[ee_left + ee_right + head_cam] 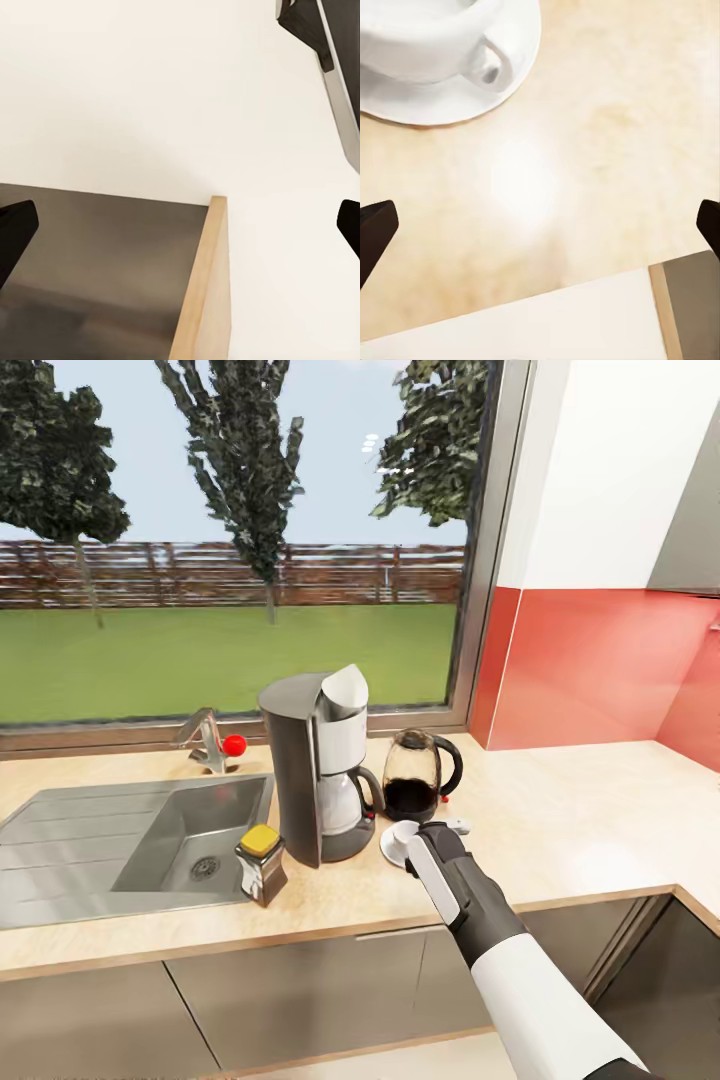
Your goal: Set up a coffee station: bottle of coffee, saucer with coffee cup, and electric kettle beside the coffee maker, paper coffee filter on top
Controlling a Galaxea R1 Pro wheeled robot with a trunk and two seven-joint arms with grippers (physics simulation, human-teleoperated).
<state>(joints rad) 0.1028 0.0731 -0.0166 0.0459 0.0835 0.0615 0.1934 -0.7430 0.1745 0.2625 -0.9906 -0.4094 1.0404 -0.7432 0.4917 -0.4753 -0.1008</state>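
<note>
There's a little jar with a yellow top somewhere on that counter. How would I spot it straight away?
Start at the steel sink set into the kitchen countertop. At the sink's right front corner, left of the tall grey coffee maker, stands the bottle of coffee. Its yellow lid and dark contents mark it out.

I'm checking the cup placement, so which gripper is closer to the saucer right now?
Right. The right gripper hovers just beside the saucer, which carries the coffee cup. The left gripper faces a pale floor and a wood-edged dark panel, with no saucer near it.
</note>
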